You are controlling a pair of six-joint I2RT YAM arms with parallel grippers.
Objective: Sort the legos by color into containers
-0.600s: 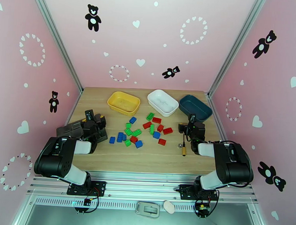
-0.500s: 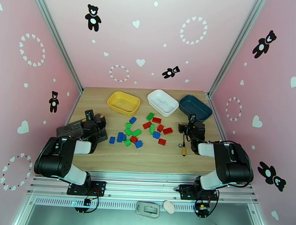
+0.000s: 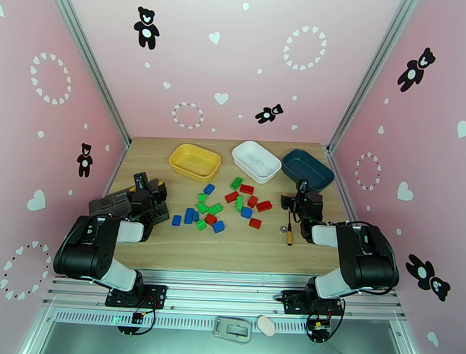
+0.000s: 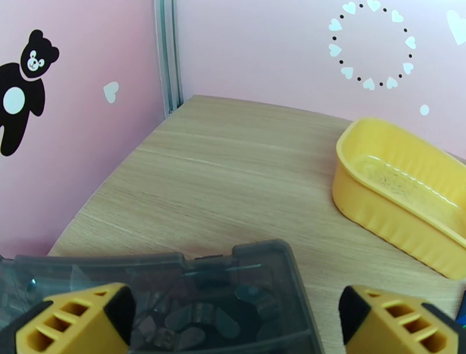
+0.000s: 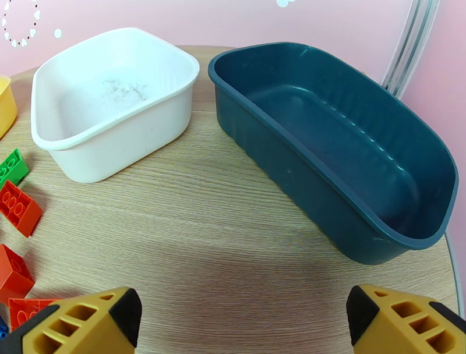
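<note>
Left claw [image 4: 239, 320]: fingers wide apart, gripping nothing, hanging over the far right part of the grey box [image 4: 256, 262], with the yellow bin [image 4: 378, 204] ahead to my right. Right claw [image 5: 244, 320]: equally spread and empty, low over the bare surface [image 5: 233, 233], facing the white bin [image 5: 116, 140] and teal bin [image 5: 303, 180]. Legos [image 3: 215, 208] lie scattered mid-surface between my two claws, just in front of the bins.

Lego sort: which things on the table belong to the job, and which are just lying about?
Job: legos, yellow bin, white bin, teal bin.
Lying about: organizer box, screwdriver.
</note>
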